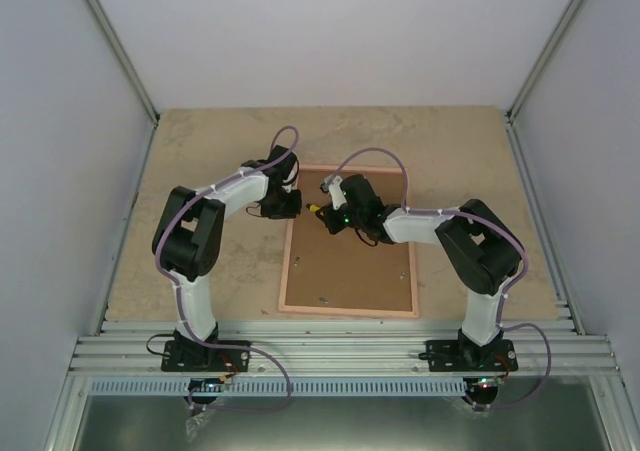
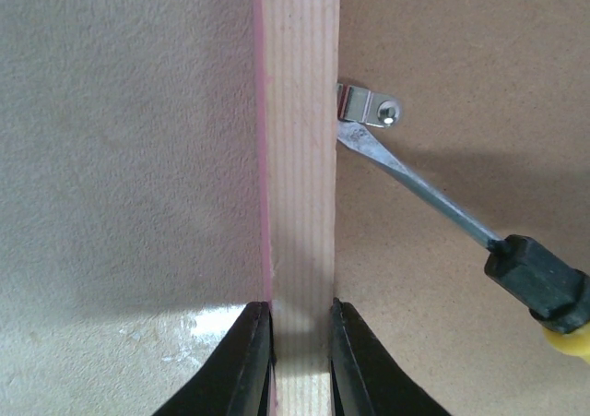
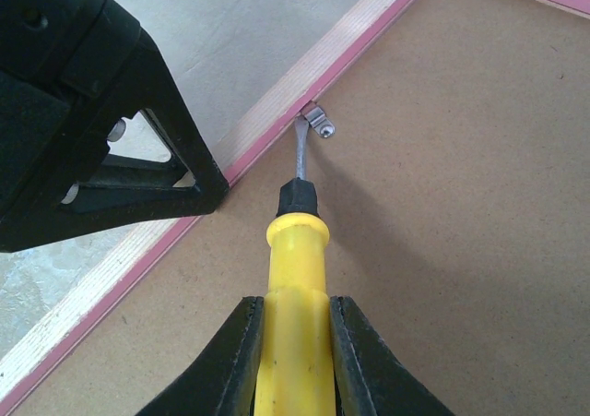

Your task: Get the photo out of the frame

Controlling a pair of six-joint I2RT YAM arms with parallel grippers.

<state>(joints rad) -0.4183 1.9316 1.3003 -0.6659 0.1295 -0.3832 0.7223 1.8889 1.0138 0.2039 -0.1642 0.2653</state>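
Note:
The frame (image 1: 285, 271) lies face down on the table, its brown board back up. The photo is hidden under that board. My left gripper (image 1: 290, 203) is shut on the frame's left wooden rail (image 2: 300, 158), one finger on each side (image 2: 301, 310). My right gripper (image 1: 325, 214) is shut on a yellow-handled screwdriver (image 3: 295, 278). The screwdriver's flat tip touches a small metal clip (image 3: 318, 121) at the inner edge of the rail, just ahead of my left gripper. In the left wrist view the blade (image 2: 442, 208) slants in from the right to the same clip (image 2: 367, 108).
The beige tabletop (image 1: 200, 141) surrounds the frame, with white walls close on three sides. An aluminium rail (image 1: 340, 346) runs along the near edge by the arm bases. Another small fitting (image 1: 322, 298) shows near the board's lower edge.

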